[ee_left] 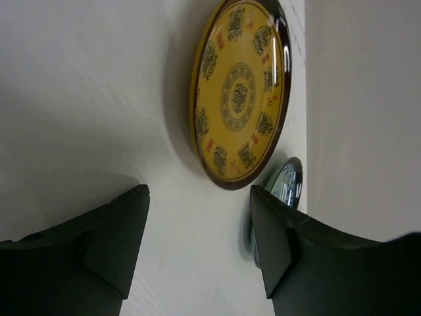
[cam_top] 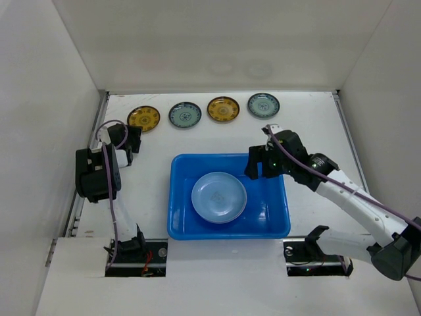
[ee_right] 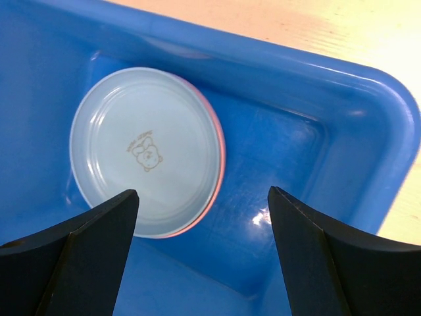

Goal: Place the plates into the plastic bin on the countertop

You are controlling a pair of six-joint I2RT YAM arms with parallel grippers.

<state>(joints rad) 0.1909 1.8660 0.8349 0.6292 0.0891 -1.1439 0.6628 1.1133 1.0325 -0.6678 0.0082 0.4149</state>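
The blue plastic bin [cam_top: 271, 217] sits mid-countertop with a light-blue plate [cam_top: 219, 197] on top of a pink plate whose rim shows in the right wrist view [ee_right: 219, 158]. Four small patterned plates lie in a row at the back: amber [cam_top: 143, 118], teal [cam_top: 185, 114], amber [cam_top: 223, 108], teal [cam_top: 263, 104]. My left gripper [cam_top: 129, 146] is open and empty, just short of the leftmost amber plate [ee_left: 240, 92]. My right gripper [cam_top: 262, 164] is open and empty above the bin's far right part [ee_right: 316, 158].
White walls bound the countertop [cam_top: 309, 131] on three sides. The near edge has a raised white ledge [cam_top: 223, 263] with the arm bases.
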